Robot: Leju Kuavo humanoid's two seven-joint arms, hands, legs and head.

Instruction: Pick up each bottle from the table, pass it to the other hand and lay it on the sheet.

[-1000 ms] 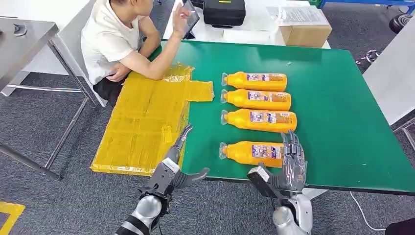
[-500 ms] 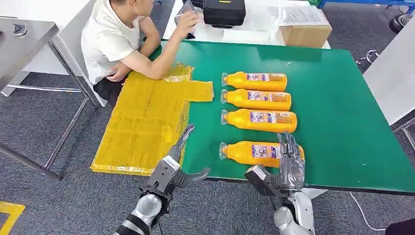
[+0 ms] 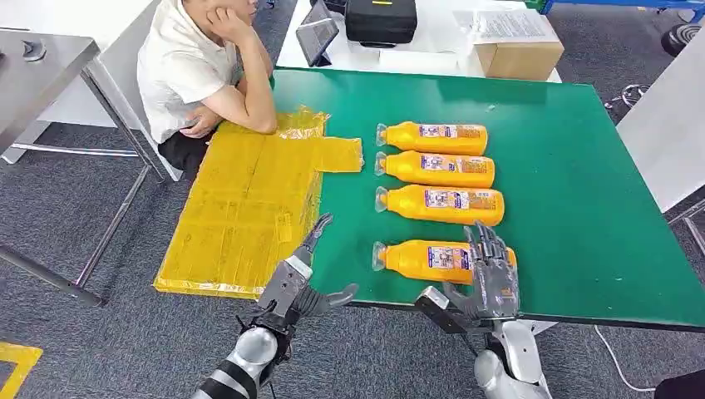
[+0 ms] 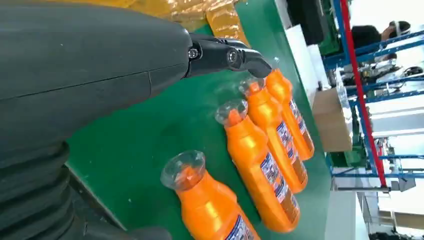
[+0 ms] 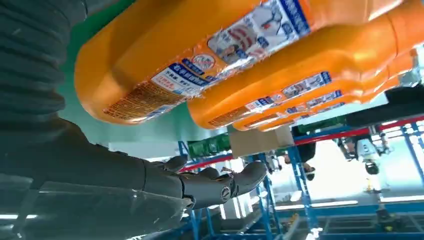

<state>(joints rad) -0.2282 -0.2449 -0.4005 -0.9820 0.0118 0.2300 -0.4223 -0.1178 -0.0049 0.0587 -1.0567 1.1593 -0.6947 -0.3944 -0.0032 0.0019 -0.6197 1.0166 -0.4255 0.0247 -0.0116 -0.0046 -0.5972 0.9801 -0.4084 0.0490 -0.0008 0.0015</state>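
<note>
Several orange bottles lie side by side on the green table point(image 3: 582, 208), caps toward the yellow sheet point(image 3: 249, 199). The nearest bottle point(image 3: 428, 260) point(image 5: 200, 45) point(image 4: 210, 205) lies close to the front edge. My right hand point(image 3: 490, 278) hovers over its base end, fingers spread and pointing away from me, holding nothing. The other bottles point(image 3: 441, 204) point(image 3: 436, 168) point(image 3: 432, 137) lie beyond it. My left hand point(image 3: 299, 278) floats at the table's front-left edge, fingers apart and empty, between the sheet and the nearest bottle's cap.
A seated person point(image 3: 195, 71) in a white shirt leans an elbow on the sheet's far corner. A tablet point(image 3: 317, 37), black case point(image 3: 381, 21) and cardboard box point(image 3: 517, 56) sit on the white table behind. A metal table point(image 3: 41, 58) stands at left.
My right hand has turned slightly left over the nearest bottle's base. The person has put the tablet down and raised a hand to the face. My left hand barely moved.
</note>
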